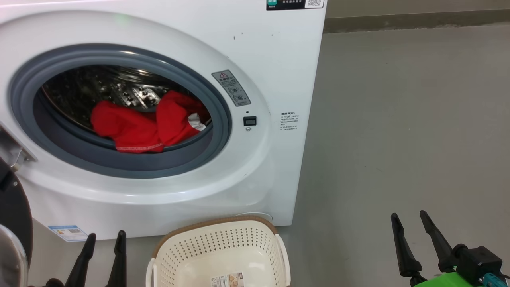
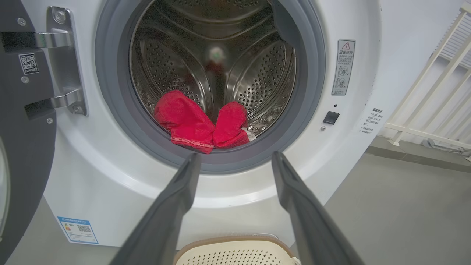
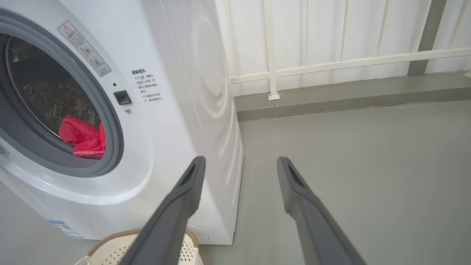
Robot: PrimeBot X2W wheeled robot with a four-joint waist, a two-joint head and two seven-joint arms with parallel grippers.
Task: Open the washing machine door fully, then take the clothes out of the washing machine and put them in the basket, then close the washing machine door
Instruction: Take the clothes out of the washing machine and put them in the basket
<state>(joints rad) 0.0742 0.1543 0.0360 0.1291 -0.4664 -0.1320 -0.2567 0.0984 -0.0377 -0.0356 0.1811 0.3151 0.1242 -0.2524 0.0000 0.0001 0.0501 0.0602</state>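
At the 8 o'clock edge of the head view stands the large round washing machine door point(image 1: 12, 207), with a glossy black rim and a clear glass window. It is swung off the opening on its steel hinge point(image 2: 62, 62); so little of it shows that how wide it stands is hard to judge.

Just right of it, at 7 o'clock, the left gripper point(image 1: 106, 235) points its two long dark fingers upward, spread apart and holding nothing. In its own wrist view it aims toward the lower lip of the grey rubber ring point(image 2: 110, 110).

Inside the perforated steel drum point(image 2: 257, 73) lie the clothes point(image 1: 135, 127), bright red soft fabric with a scrap of white at their 3 o'clock side. They are heaped at the drum's 6 o'clock, a stitched hem hanging over the ring.

The big white boxy washing machine point(image 1: 259, 59) carries a grey warning label point(image 1: 231, 87) at 2 o'clock from the opening.

At 6 o'clock in the head view the small cream perforated plastic basket point(image 1: 215, 223), with a brown woven-look rim, sits just before the machine, a sticker point(image 1: 227, 279) on its bottom.

At 4 o'clock the right gripper point(image 1: 409, 217) hangs over the grey floor point(image 1: 398, 119), well apart from the machine, its fingers parted and empty. A white railing point(image 3: 331, 62) crosses the right wrist view at 12 o'clock.
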